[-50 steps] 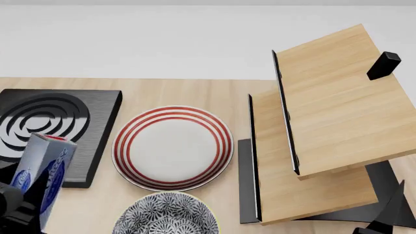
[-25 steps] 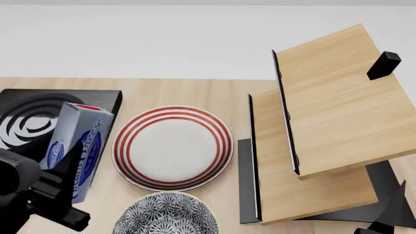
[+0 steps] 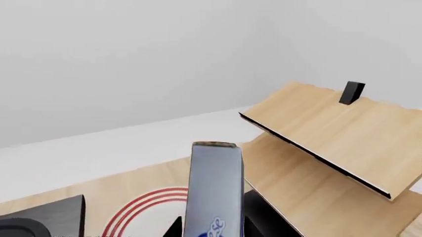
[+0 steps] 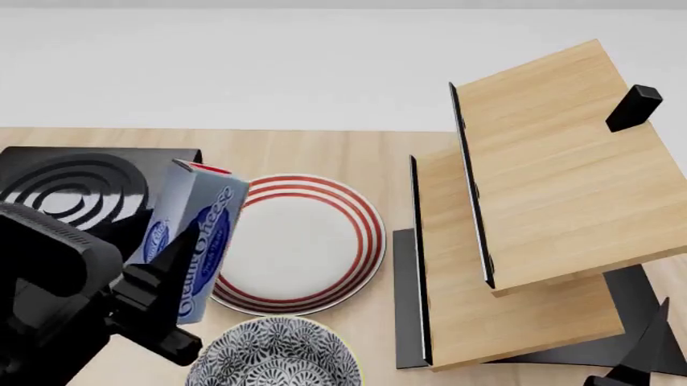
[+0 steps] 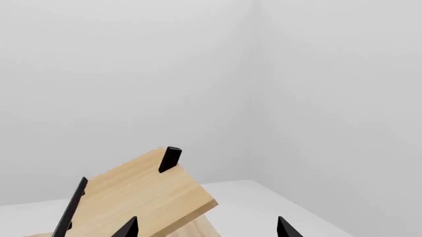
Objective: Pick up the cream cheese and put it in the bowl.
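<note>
My left gripper (image 4: 185,261) is shut on the cream cheese (image 4: 195,233), a silver-grey box with a blue oval label. It holds the box upright and tilted in the air, over the left edge of the red-ringed plate and just behind and left of the bowl (image 4: 275,355). The black-and-white patterned bowl sits at the table's front edge, partly cut off by the frame. In the left wrist view the box (image 3: 212,190) stands between the two dark fingers of that gripper (image 3: 212,229). My right gripper (image 5: 205,228) is open and empty, low at the front right (image 4: 644,350).
A white plate with red rings (image 4: 306,241) lies behind the bowl. A black stove burner (image 4: 64,189) lies at the left. A two-tier wooden shelf (image 4: 536,201) fills the right side, with a small black block (image 4: 633,107) on its top tier.
My left gripper has carried the cream cheese to the right, from over the burner to the plate's left edge, closer to the bowl. The right arm has not moved.
</note>
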Tool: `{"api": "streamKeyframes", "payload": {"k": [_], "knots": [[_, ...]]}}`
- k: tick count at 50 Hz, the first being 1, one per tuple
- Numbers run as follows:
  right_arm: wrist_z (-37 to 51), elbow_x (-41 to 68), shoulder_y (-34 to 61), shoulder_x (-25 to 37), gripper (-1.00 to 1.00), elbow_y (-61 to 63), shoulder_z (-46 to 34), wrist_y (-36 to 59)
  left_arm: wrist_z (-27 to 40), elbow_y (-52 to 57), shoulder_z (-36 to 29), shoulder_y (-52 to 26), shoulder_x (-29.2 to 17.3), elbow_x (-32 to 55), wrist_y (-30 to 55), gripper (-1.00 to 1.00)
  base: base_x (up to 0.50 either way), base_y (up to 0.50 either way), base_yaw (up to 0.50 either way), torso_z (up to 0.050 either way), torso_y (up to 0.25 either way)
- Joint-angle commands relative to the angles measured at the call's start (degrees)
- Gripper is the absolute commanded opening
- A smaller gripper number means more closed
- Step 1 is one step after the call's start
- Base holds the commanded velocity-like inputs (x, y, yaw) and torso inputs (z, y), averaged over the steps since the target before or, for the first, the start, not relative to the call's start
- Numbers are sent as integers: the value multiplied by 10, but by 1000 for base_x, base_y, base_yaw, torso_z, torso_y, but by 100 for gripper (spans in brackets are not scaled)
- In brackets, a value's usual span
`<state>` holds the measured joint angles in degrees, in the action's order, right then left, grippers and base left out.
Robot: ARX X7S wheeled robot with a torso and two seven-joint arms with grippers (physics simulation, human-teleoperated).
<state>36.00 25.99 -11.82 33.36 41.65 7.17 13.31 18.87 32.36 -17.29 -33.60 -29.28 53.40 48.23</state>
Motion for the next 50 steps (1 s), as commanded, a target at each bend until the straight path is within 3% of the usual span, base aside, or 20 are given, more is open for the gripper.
{"api": "streamKeyframes", "payload": {"k": [1, 30, 34, 40, 42, 44, 45, 47, 50], "knots": [[-1, 2, -1, 0, 100, -1, 1, -2, -36, -54, -32, -11, 20, -37, -30, -100, 0, 0, 0, 0, 0], [2, -1, 0, 1, 100, -2, -3, -1, -96, -135, -87, 9, 52, -83, -87, -100, 0, 0, 0, 1, 1], [2, -1, 0, 1, 100, -3, -2, -2, -80, -128, -77, -22, 56, -54, -50, -100, 0, 0, 0, 0, 0], [2, 1, -1, 0, 100, -2, -1, -3, -103, -154, -95, -1, 63, -85, -92, -100, 0, 0, 0, 0, 0], [2, 0, 0, 0, 100, -2, -2, -3, -88, -142, -86, -29, 63, -56, -53, -100, 0, 0, 0, 0, 0], [2, 0, 0, 0, 100, -3, -2, -3, -110, -167, -104, 1, 66, -93, -101, -100, 0, 0, 0, 0, 0], [2, 0, 0, 1, 100, -3, -2, -3, -96, -154, -95, -24, 64, -67, -65, -100, 0, 0, 0, 0, 0], [2, 0, 0, 1, 100, -3, -3, -3, -109, -167, -104, -6, 66, -87, -93, -100, 0, 0, 0, 0, 5], [2, 0, -1, 1, 100, -2, -2, -4, -103, -164, -100, -22, 65, -71, -70, -100, 0, 0, 0, 0, 0]]}}
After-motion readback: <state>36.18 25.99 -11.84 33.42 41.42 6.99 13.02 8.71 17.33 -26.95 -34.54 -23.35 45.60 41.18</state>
